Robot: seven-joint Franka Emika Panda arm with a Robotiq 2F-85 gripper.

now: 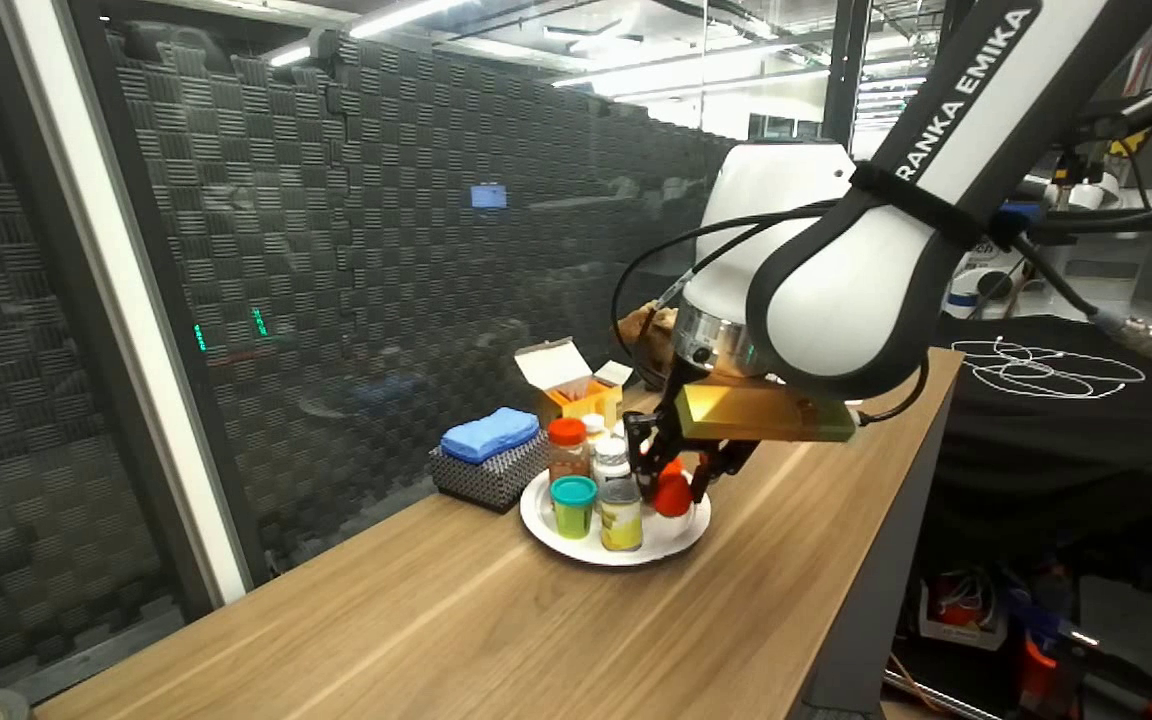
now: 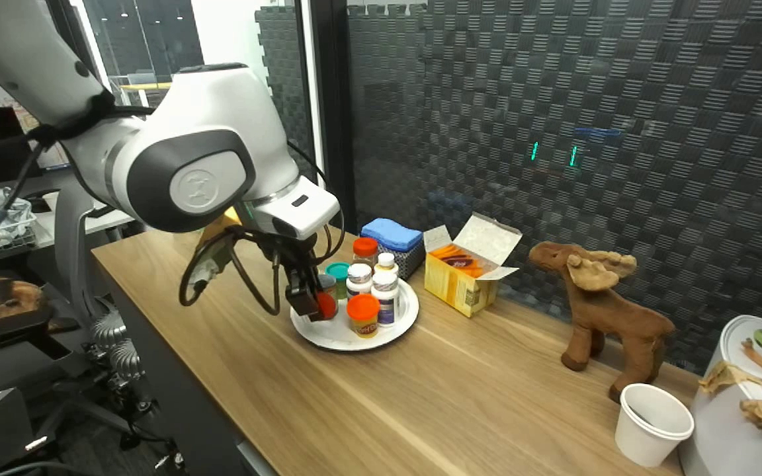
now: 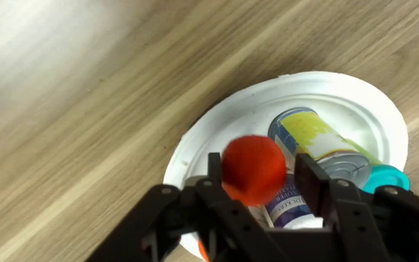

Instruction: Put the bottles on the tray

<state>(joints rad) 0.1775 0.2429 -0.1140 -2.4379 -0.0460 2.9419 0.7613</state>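
End effector (image 3: 257, 162) partly spread round red item (image 3: 254, 167) — gap one side — over tray (image 3: 326, 83) w/ btls (image 2: 385, 297).

Wrist view: red item (image 3: 253, 169) blurred, we can't tell its kind; orange cap (image 3: 202, 250) mostly hidden behind the tool (image 3: 257, 165). In an exterior view we see the white container (image 2: 741, 436) cut off by the right edge.

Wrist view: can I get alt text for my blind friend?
A blurred red object between the parted jaws of the gripper, a gap showing on one side. Beyond: a can, teal-capped jar and purple-labelled bottle on a white tray, on a wooden table.
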